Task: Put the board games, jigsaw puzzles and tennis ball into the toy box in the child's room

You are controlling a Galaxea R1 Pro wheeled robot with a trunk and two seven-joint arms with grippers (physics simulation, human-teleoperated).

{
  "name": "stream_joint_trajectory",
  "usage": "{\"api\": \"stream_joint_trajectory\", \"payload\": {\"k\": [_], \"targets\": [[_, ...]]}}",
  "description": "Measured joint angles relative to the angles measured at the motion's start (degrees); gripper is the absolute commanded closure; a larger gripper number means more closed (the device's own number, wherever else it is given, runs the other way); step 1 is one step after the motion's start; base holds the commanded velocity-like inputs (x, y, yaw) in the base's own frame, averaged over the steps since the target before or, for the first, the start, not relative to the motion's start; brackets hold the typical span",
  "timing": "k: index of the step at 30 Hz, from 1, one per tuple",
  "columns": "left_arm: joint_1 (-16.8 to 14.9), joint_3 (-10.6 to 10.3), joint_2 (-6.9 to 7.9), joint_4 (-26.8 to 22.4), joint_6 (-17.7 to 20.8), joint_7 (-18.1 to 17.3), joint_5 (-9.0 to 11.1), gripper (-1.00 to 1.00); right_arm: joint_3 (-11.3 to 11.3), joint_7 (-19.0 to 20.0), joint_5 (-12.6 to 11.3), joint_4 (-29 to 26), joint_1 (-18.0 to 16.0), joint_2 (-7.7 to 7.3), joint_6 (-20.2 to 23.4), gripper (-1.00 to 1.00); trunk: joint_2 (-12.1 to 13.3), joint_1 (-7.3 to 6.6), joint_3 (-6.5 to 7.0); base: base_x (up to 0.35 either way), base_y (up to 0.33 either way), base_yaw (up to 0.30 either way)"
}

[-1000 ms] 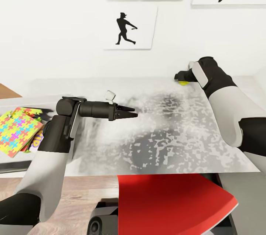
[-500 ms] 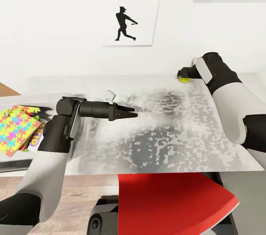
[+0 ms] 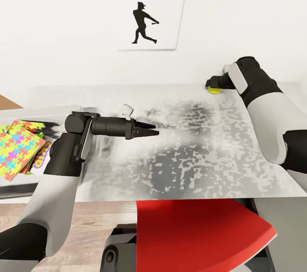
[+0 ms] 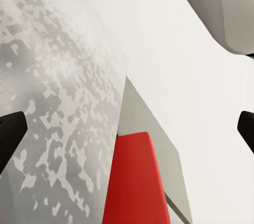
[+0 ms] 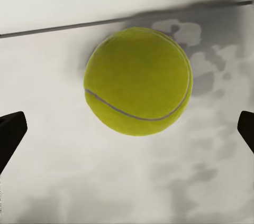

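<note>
The yellow-green tennis ball [image 3: 213, 90] lies on the grey mottled table [image 3: 192, 152] at its far right, close to the wall. My right gripper [image 3: 212, 83] hovers just over it, open. In the right wrist view the ball [image 5: 138, 81] sits centred ahead, with the dark fingertips [image 5: 10, 131] wide apart on either side and not touching it. My left gripper [image 3: 152, 129] is held out over the table's middle, open and empty. At the left, the toy box [image 3: 19, 190] holds a colourful jigsaw puzzle [image 3: 17, 146] on top of other boxes.
A red chair [image 3: 200, 229] stands tucked against the table's near edge, and the left wrist view also catches the chair [image 4: 132, 182]. The white wall behind the table carries black silhouette pictures [image 3: 147, 22]. Wooden floor lies at the lower left.
The whole picture has shifted, so the camera has moved. My right gripper has stayed at the tennis ball, edging slightly farther over it. The left arm has held its pose.
</note>
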Motion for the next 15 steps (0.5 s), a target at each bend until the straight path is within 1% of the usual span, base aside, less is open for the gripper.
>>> {"api": "stream_joint_trajectory", "payload": {"k": [15], "targets": [[0.0,0.0,0.0,0.0,0.0,0.0,0.0,-1.0,-0.1,0.0,-0.4,0.0,-0.2,0.06,0.0,-1.0,0.0,0.0,-0.04,0.0,0.0,0.0]]}}
